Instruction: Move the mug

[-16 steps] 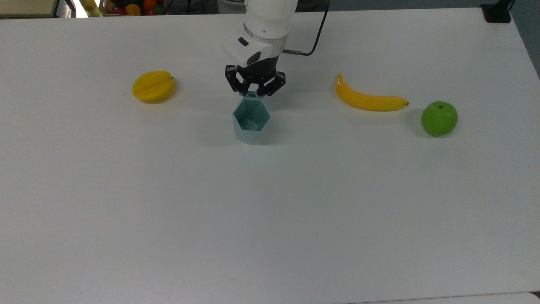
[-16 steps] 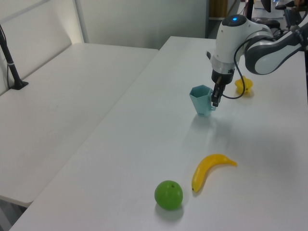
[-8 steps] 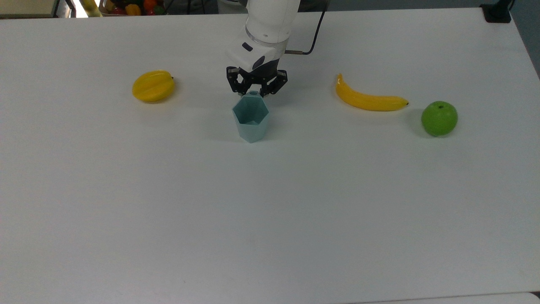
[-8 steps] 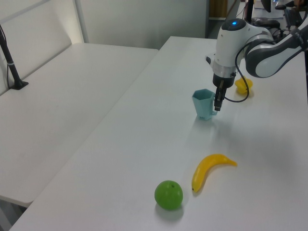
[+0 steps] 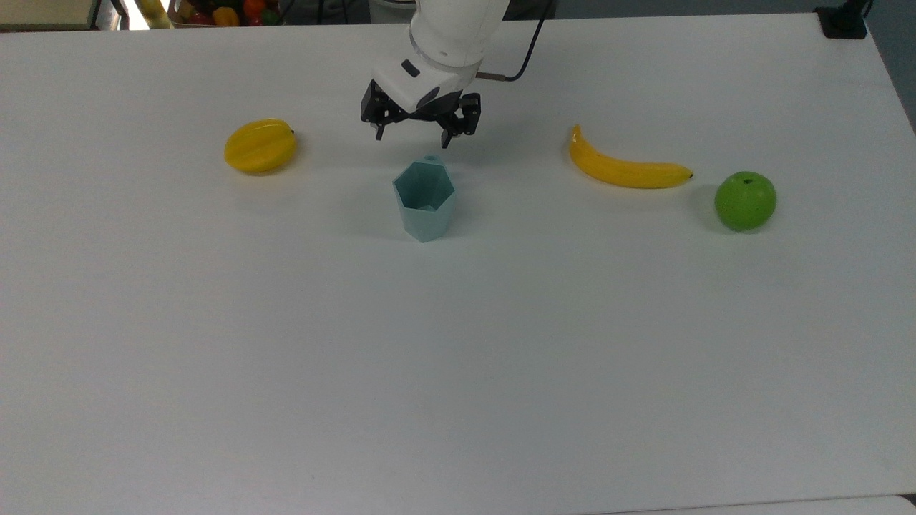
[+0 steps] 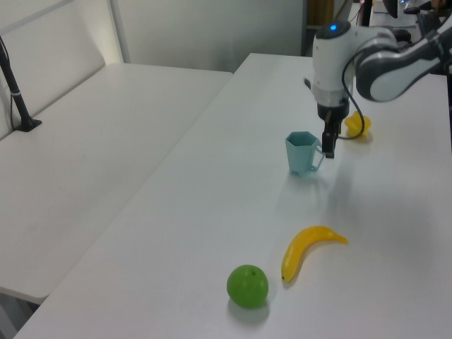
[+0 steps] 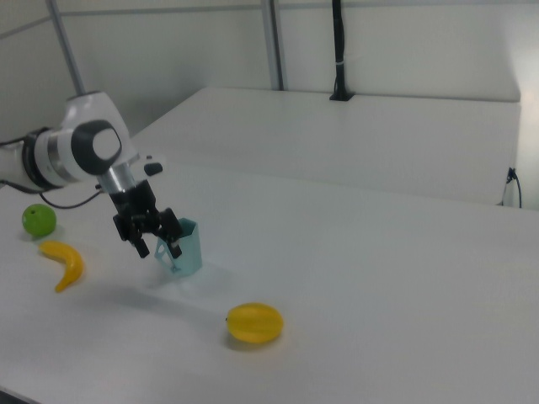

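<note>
Tool lets go of the mug and lifts clear.
The tool (image 5: 413, 135), fingers spread and empty, has drawn back toward the top view's upper centre, leaving the mug (image 5: 424, 199) upright on the bench (image 5: 458, 357) between starfruit (image 5: 260, 146) and banana (image 5: 625, 169); the move is still under way.

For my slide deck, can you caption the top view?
Open end effector above an upright teal mug on a white table, between a yellow fruit and a banana.
</note>
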Controlling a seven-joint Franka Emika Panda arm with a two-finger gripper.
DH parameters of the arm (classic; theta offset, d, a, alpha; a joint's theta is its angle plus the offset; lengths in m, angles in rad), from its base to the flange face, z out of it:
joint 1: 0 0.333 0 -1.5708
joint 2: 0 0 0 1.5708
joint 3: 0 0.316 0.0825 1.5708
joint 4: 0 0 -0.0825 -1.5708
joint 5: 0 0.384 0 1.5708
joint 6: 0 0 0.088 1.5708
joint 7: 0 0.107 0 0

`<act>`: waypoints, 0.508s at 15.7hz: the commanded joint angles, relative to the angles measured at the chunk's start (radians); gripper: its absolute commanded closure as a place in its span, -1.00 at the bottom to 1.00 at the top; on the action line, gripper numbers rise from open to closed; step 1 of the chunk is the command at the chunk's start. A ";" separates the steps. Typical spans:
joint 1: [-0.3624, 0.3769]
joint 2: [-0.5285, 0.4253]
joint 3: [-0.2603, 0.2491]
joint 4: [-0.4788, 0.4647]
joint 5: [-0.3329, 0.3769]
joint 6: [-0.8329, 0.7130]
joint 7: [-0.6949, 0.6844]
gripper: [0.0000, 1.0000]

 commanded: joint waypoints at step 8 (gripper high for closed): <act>-0.023 -0.091 -0.065 0.339 0.218 -0.344 -0.018 -1.00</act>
